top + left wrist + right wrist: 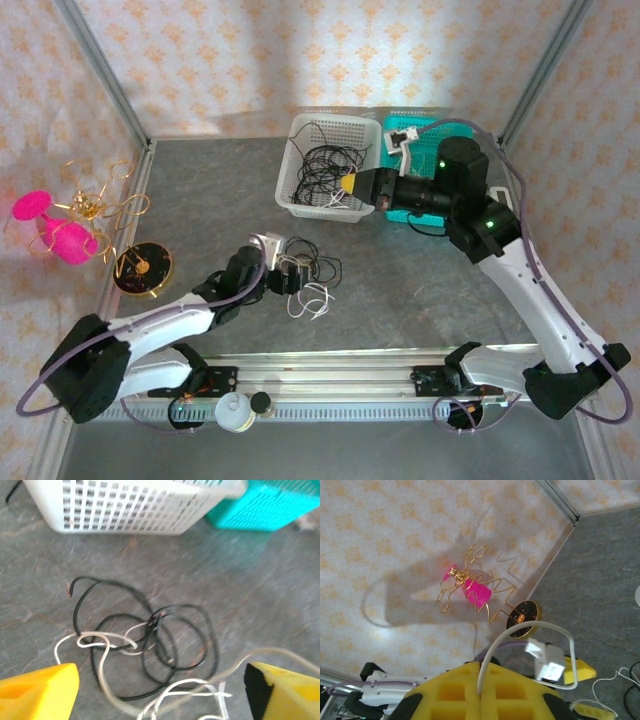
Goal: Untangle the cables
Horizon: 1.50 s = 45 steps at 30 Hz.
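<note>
From my console, the cables [303, 275] I have to separate lie as a small black-and-white tangle on the table [420, 290], on the near side of the white basket [297, 127] and clear of its wall. I judge them very light, limp and rather slick. There is nothing to break, but a pull on one loop would likely drag the whole knot along unless another strand is pinned. The best hold, I think, is a single strand at the knot's edge. That could be the free black end [71, 586] pointing toward the basket, or one of the white loops [185, 684] on the side away from it. Grabbing the crossing in the middle would probably only tighten it. The left gripper [162, 682] sits at the tangle's edge away from the basket, its yellow fingers [40, 690] wide apart and clamped on nothing. The right gripper [350, 183] hangs over the basket's right-hand rim, fingers drawn together. In its wrist view a pale cord [535, 625] runs to their seam, and I cannot tell whether it is pinched. Inside the white basket sits a heap of loose black cords [322, 165]. The teal basket [425, 114] stands against the white one's right side. The right arm [530, 290] covers much of it, so I cannot tell what it holds.
</note>
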Available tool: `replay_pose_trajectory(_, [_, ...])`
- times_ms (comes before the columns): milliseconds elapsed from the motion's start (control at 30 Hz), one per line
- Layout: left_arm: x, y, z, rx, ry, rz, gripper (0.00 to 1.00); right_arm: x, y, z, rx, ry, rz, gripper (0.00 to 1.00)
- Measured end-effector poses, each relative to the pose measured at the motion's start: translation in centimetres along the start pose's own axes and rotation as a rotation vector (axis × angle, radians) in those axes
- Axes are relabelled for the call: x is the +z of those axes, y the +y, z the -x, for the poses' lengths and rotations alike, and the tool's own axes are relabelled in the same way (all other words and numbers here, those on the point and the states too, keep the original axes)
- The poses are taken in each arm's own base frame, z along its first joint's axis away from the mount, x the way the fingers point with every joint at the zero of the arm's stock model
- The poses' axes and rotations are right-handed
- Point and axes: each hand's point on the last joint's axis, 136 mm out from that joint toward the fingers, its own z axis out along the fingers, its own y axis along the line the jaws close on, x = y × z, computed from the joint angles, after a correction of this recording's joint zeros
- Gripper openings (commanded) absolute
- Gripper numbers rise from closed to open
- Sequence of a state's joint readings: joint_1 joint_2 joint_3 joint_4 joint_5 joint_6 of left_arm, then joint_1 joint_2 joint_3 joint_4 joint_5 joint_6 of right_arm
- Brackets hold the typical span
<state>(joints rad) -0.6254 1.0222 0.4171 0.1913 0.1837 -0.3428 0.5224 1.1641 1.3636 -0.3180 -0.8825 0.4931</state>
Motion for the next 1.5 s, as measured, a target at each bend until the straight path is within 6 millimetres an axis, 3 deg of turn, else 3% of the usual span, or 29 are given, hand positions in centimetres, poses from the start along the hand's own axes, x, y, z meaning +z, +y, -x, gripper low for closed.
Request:
replay_pose_trajectory(100, [-2.0, -2.0, 3.2, -0.004, -0.079, -0.07, 0.75, 0.3, -0.6, -0.2, 0.001, -0.001, -0.001, 0.0])
replay_pose_trajectory(233, [-4.3, -6.0, 9.1, -0.005, -0.188, -0.2, 0.74, 0.6, -1.1, -0.4, 0.002, -0.005, 0.002, 0.0])
replay_pose_trajectory(367, [-6.7, -9.0, 14.0, -0.007, -0.304, -0.306, 0.58, 0.8, -1.4, -0.5, 0.007, -0.007, 0.005, 0.0])
replay_pose_trajectory(467, [-7.5, -10.6, 16.1, 0.0, -0.355, -0.37, 0.6, 0.8, -1.4, -0.5, 0.013, -0.009, 0.009, 0.0])
replay_pose_trajectory(633, [-6.5, -11.1, 16.7, 0.003, -0.341, -0.376, 0.62, 0.8, -1.3, -0.4, 0.013, -0.015, 0.016, 0.0])
replay_pose_trajectory(767, [-5.1, -8.8, 15.2, -0.028, -0.287, -0.253, 0.66, 0.6, -1.0, -0.4, 0.006, -0.021, 0.022, 0.0])
replay_pose_trajectory(833, [-3.9, -7.1, 13.5, -0.044, -0.225, -0.173, 0.77, 0.5, -1.1, -0.6, 0.006, -0.021, 0.021, 0.0])
replay_pose_trajectory(967, [-0.8, -2.6, 6.7, -0.057, -0.019, 0.014, 0.94, 0.6, -1.7, -0.9, 0.01, -0.017, 0.009, 0.0])
replay_pose_trajectory(1067, [-0.4, 0.9, 1.2, -0.048, 0.142, 0.153, 0.99, 0.6, -2.7, -1.1, 0.023, -0.017, -0.015, 0.0])
replay_pose_trajectory(1100, [-0.6, 1.7, 0.2, -0.047, 0.172, 0.188, 0.99, 0.6, -3.1, -1.2, 0.027, -0.018, -0.026, 0.0])
replay_pose_trajectory(1400, [-2.8, 7.2, -2.9, -0.138, 0.252, 0.488, 0.99, 0.7, -5.4, -2.3, 0.052, -0.009, -0.082, 0.0])
replay_pose_trajectory(1500, [-2.8, 7.8, -4.4, -0.164, 0.305, 0.526, 0.9, 0.7, -6.0, -2.7, 0.055, -0.005, -0.094, 0.0])
